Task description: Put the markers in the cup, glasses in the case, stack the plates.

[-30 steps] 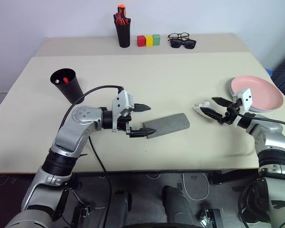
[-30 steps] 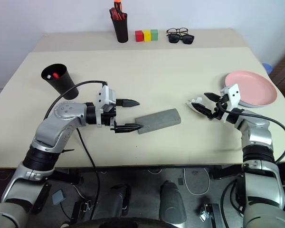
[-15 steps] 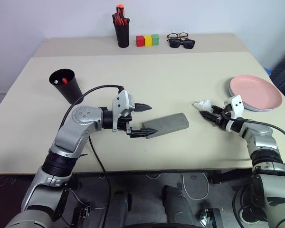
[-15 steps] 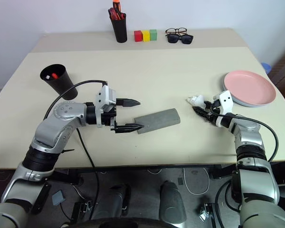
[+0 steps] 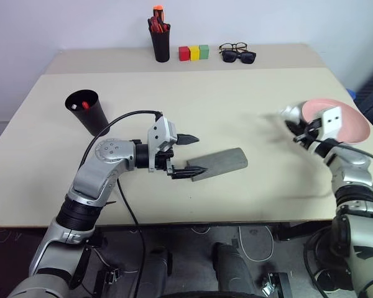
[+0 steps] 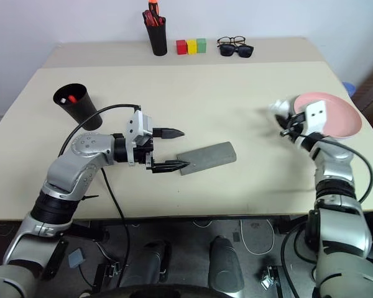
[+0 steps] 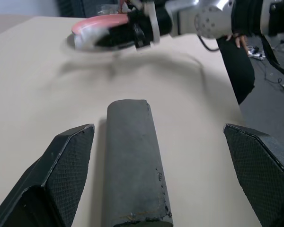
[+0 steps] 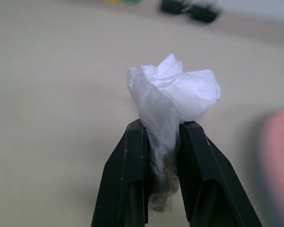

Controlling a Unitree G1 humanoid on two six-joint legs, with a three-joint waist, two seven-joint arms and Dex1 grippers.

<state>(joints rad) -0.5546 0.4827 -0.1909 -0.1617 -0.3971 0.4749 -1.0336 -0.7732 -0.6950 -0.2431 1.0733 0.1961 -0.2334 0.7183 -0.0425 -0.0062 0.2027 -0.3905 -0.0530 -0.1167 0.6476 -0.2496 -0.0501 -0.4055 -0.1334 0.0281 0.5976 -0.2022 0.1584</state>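
Case (image 5: pixel 219 163): grey, closed, flat mid-tabletop (image 5: pixel 236 105), long axis running left-right, slightly skewed; near end between the spread fingers of the left hand (image 5: pixel 189 154). Right hand (image 8: pixel 162 142): pinching 1 crumpled white tissue (image 8: pixel 173 92), beside the pink plate (image 5: pixel 351 127).

Bright, even light with soft shadows; the right arm (image 7: pixel 189 19) and far background are blurred.

Crumpled white tissue paper (image 8: pixel 173 97); matt grey case (image 7: pixel 132 165); glossy pink plate (image 5: pixel 354 121).

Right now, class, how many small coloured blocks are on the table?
3: a red block, a yellow block and a green block, side by side at the far edge.
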